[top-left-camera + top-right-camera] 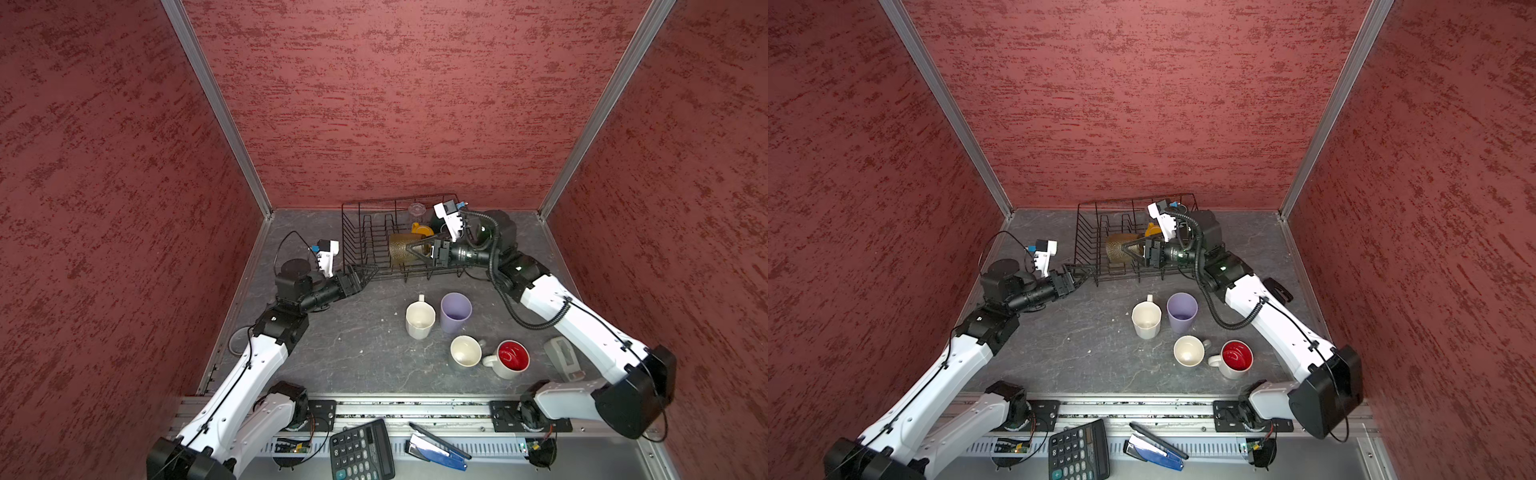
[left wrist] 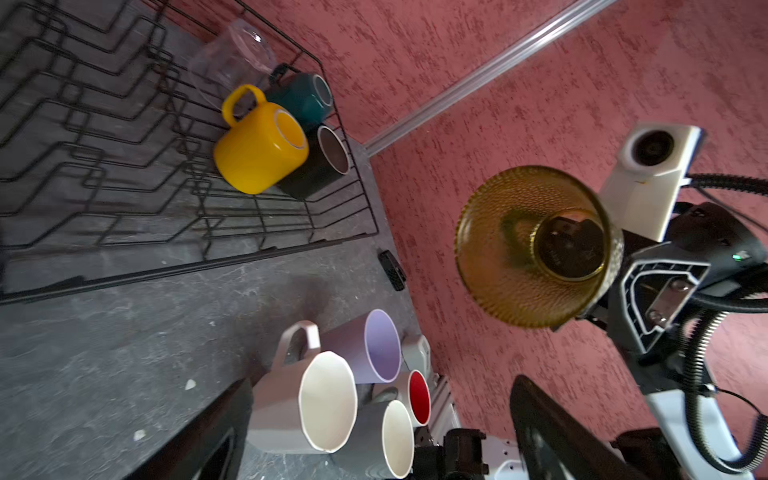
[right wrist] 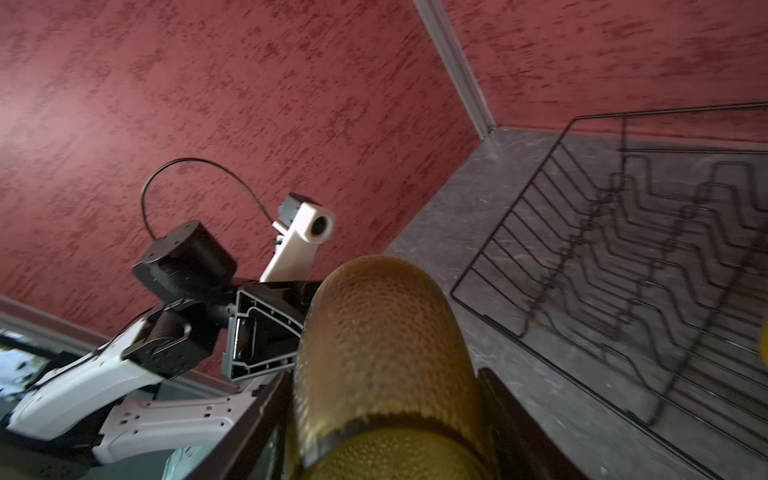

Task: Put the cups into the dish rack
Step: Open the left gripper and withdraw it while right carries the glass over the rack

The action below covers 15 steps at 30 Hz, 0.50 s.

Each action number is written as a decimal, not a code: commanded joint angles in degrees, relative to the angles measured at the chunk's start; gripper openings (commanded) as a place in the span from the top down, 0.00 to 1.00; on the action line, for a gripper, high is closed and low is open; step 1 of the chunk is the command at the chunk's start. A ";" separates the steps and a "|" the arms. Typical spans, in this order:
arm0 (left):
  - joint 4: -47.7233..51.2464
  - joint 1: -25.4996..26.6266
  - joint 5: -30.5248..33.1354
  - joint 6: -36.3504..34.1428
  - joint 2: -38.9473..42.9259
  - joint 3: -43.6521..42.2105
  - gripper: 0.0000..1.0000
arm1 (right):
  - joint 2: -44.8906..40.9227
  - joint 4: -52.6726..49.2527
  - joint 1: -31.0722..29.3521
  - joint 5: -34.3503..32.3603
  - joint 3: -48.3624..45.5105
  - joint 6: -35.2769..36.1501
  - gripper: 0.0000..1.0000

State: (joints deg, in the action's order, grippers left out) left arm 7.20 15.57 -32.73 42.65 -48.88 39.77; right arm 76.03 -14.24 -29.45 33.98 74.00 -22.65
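Right gripper (image 1: 417,249) is seen closed on the olive-brown textured glass (image 1: 400,249), which is clamped near its base between the two dark fingers (image 3: 515,419). The glass is held on its side, with its mouth turned toward the left arm, as seen in the left wrist view (image 2: 523,249). In both top views it is placed over the front middle of the dish rack (image 1: 365,245); whether the wires are touched cannot be told. Left gripper (image 1: 365,276) is seen with jaws spread wide and nothing between them, and is moving just beside the rack's front left corner. Four cups are already loaded at the rack's right end. The yellow mug (image 2: 259,151) is set upside down against the black mug (image 2: 320,166), with the teal mug (image 2: 303,97) beside them and the clear glass (image 2: 237,58) toward the back. Four more cups are left upright on the table (image 1: 353,345) in front of the rack. The white mug (image 1: 419,320) is set just beside the lavender tumbler (image 1: 456,311). Nearer the front edge, the grey mug (image 1: 465,351) is set just beside the handle of the white mug with red inside (image 1: 513,357). A calculator (image 1: 361,451) and a stapler (image 1: 438,451) are seen on the front ledge, well apart from the cups.
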 commanded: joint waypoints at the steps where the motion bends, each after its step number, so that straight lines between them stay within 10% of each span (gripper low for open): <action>1: 8.32 -0.71 9.23 -5.07 2.37 0.82 0.03 | -1.64 -18.15 2.44 -12.71 4.39 8.83 0.84; 15: 17.39 -1.25 18.90 -9.60 10.31 0.57 0.01 | 6.94 -27.04 5.29 -35.24 9.90 13.95 0.91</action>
State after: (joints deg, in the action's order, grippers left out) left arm 21.98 14.72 -16.10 35.18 -39.90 39.77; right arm 81.80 -39.92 -24.32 5.10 82.15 -10.15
